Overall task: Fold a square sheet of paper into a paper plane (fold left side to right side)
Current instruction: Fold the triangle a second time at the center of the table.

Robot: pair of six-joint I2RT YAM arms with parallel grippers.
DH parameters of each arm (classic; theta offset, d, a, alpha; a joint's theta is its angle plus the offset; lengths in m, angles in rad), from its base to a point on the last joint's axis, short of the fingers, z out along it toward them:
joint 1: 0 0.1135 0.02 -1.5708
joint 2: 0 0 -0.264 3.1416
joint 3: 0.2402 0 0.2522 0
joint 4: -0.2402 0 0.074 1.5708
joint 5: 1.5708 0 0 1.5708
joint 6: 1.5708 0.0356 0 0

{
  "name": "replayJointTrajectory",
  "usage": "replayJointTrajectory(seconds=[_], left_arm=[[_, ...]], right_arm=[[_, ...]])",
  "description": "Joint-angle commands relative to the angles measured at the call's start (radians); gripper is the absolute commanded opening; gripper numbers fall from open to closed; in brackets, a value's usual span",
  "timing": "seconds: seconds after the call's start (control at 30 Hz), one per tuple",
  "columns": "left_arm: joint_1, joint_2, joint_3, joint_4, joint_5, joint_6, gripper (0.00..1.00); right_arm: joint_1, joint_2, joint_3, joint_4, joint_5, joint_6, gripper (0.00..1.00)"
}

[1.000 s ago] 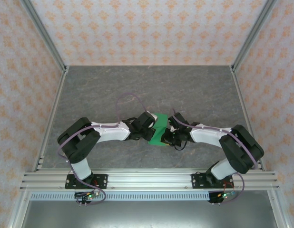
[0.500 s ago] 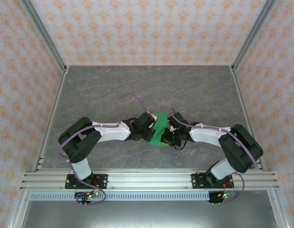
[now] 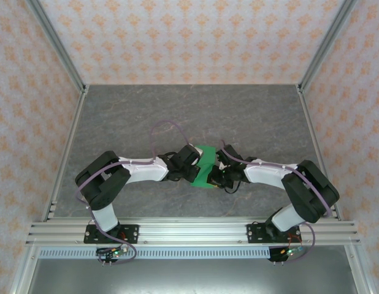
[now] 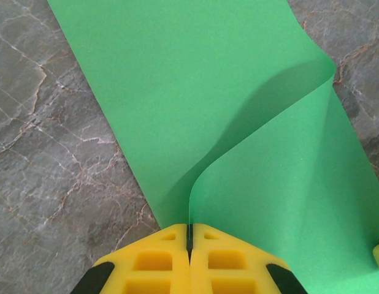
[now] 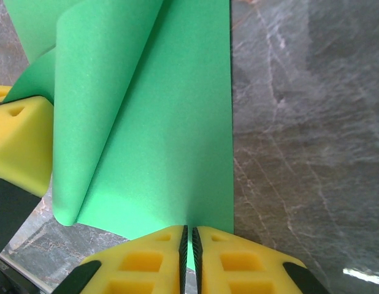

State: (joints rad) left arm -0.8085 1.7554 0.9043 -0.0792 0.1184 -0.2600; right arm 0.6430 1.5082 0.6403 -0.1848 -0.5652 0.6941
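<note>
The square sheet of paper (image 3: 206, 162) is bright green and lies at the table's middle, between the two arms. Its left part curls up and over toward the right. In the left wrist view my left gripper (image 4: 189, 236) is shut on the lifted edge of the sheet (image 4: 238, 110). In the right wrist view my right gripper (image 5: 189, 242) is slightly open at the near edge of the sheet (image 5: 165, 135), by its right side. From above, the left gripper (image 3: 194, 170) and right gripper (image 3: 218, 174) face each other across the paper.
Grey marbled table (image 3: 177, 116) stretches bare behind the paper, with patterned walls and metal frame posts (image 3: 57, 49) around it. A yellow finger of the left gripper (image 5: 18, 141) shows close beside the paper's curl.
</note>
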Motion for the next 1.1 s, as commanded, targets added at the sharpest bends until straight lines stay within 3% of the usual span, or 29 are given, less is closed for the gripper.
replayJointTrajectory(seconds=[0.0, 0.27, 0.5, 1.07], left_arm=[[0.009, 0.004, 0.021, -0.035, -0.039, 0.018, 0.0], [0.008, 0.013, 0.015, -0.025, -0.023, 0.019, 0.0], [0.008, 0.013, 0.014, -0.017, -0.013, 0.018, 0.0], [0.009, 0.009, 0.015, -0.019, -0.022, 0.022, 0.0]], right_arm=[[0.009, 0.027, 0.002, -0.07, 0.048, -0.018, 0.16], [-0.035, -0.09, -0.087, 0.214, -0.053, 0.067, 0.17], [-0.081, -0.092, -0.043, 0.256, -0.07, 0.055, 0.17], [-0.073, 0.075, 0.069, 0.321, -0.091, 0.052, 0.16]])
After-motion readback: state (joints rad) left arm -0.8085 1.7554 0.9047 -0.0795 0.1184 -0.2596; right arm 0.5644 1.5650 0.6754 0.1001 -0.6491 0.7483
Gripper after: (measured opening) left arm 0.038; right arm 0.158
